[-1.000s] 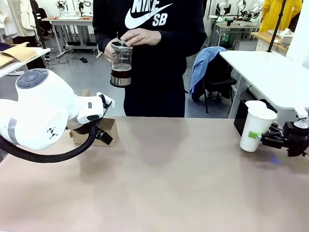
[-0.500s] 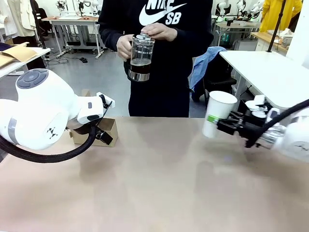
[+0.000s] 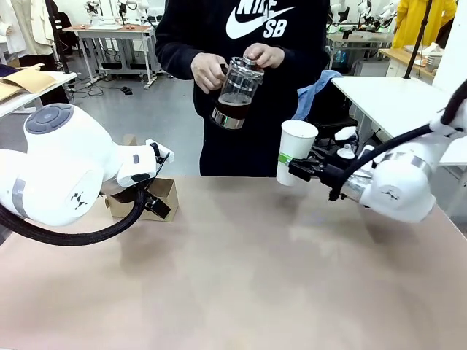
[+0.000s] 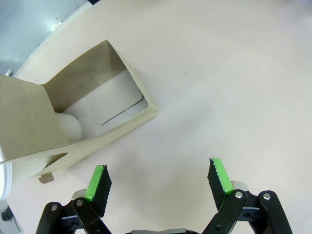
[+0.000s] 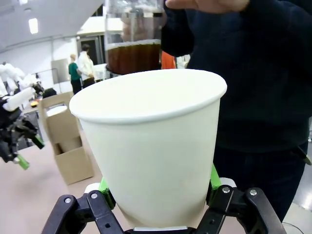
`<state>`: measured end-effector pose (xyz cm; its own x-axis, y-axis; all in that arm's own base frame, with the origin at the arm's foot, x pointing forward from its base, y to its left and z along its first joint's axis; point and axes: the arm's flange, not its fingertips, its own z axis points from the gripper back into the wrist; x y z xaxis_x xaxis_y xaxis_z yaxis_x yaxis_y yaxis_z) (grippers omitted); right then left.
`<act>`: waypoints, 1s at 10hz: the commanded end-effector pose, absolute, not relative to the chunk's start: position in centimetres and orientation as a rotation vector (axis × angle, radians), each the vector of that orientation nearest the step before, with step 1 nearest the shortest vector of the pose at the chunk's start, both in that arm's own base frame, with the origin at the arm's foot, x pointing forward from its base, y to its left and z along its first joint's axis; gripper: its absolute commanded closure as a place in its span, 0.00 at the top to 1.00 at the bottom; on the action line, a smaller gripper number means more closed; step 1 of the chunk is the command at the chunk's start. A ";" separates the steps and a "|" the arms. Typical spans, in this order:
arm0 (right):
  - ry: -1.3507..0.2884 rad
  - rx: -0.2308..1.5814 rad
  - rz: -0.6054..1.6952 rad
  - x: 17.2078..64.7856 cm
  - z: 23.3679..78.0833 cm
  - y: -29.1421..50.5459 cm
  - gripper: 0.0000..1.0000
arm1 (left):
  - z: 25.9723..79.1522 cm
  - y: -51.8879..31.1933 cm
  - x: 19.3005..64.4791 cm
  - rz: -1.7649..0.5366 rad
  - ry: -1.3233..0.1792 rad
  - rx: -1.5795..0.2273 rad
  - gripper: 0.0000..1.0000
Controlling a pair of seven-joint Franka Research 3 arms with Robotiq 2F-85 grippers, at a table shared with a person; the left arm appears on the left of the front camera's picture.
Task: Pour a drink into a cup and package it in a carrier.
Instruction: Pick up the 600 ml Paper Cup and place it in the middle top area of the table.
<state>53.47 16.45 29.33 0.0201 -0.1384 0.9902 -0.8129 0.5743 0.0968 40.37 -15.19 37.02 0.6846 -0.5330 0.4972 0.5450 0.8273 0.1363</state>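
Right pincer (image 3: 298,166) has the cup (image 3: 298,138) clamped, held up just beside the person's carafe (image 3: 235,91), drink (image 3: 232,109) not poured yet; left pincer (image 4: 158,168) hangs wide open by the carrier (image 4: 105,140), packaging's all left

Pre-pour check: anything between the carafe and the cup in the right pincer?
Nothing visible. The cup, clamped in the right pincer, has no lid and its mouth is open. The person's hands hold the carafe tilted, above and picture-left of the cup in the front view, with open air between.
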 end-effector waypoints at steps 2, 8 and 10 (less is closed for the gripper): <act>-1.480 0.747 0.608 56.2 26.1 18.6 0.80 | 37.0 -15.2 40.4 -0.604 -0.550 -0.025 1.00; -1.425 0.811 0.603 57.1 25.2 17.7 0.80 | 37.0 -15.2 40.4 -0.604 -0.550 -0.025 1.00; -1.425 0.811 0.603 57.1 25.2 17.7 0.80 | 37.0 -15.2 40.4 -0.604 -0.550 -0.025 1.00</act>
